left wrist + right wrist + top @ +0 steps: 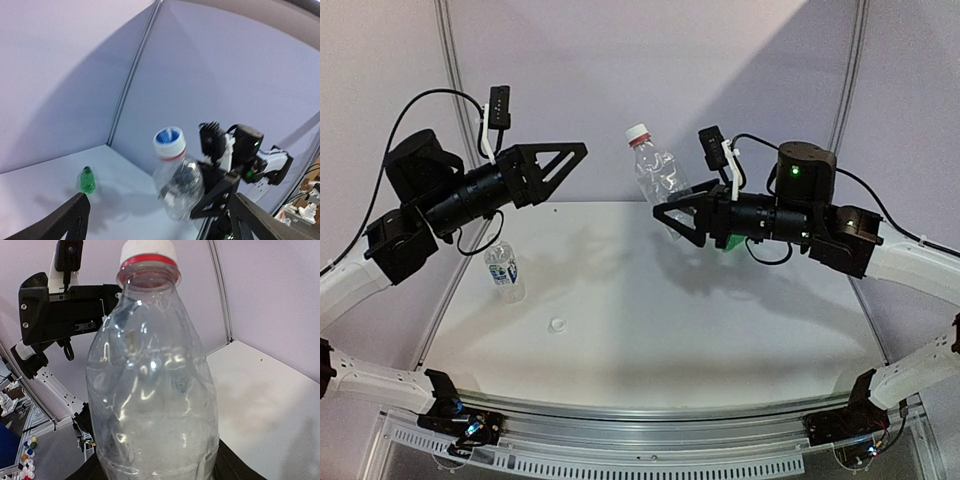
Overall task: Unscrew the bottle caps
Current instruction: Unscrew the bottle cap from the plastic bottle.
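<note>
Clear, crumpled plastic is filling the right wrist view: the right gripper (675,222) is clamping the lower body of the unlabelled bottle (658,175) and holding it tilted above the table (650,320), with its white cap (638,132) sitting on the neck over a red ring. The left gripper (568,176) is hanging well apart from that cap, its jaws spread wide with nothing between them. The labelled bottle (505,270) is standing near the table's left edge, a small loose cap (557,325) is lying near it, and the green bottle (86,180) is standing at the back. Whether the held cap is already loose, I cannot tell. Trouble looks likely from the thin wall: it may be giving under the clamp, letting the bottle spin along with the cap on the next twist. An off-centre approach could be knocking the neck aside, and a freed cap could be rolling off the table.
</note>
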Available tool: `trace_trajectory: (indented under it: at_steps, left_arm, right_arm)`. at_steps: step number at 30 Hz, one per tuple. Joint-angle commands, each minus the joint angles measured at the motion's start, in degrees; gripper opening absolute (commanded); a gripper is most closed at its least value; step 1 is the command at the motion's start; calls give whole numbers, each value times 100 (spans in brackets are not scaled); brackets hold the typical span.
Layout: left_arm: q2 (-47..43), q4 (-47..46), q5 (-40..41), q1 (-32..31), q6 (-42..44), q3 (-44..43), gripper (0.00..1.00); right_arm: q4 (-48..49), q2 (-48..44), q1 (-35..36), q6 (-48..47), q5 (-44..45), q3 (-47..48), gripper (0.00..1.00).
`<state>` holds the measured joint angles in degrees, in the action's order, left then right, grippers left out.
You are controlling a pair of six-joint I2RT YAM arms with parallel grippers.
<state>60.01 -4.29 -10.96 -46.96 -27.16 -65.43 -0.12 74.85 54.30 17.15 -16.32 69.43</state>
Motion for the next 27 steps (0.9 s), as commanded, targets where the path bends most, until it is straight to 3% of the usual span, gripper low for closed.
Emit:
trace_trajectory:
  at_steps: [1,5,12,19,27]
  left_arm:
    - [-151,917,233,104,368,92,99]
    - [-152,1040,127,215,346,85,99]
    - [145,834,-1301,661,-50,-52,99]
    - [337,77,-2033,972,-683,-22,99]
    - [869,-547,-3046,1121,-1194,-222,91]
  right_arm:
    - [-230,-266,-18,171,510,-104,3]
    - [-229,-338,-19,277,590,-189,0]
    - [-136,-500,-21,171,173,-334,0]
    - [-51,-715,-21,203,-236,-528,0]
    - [121,-760,-21,359,-697,-589,0]
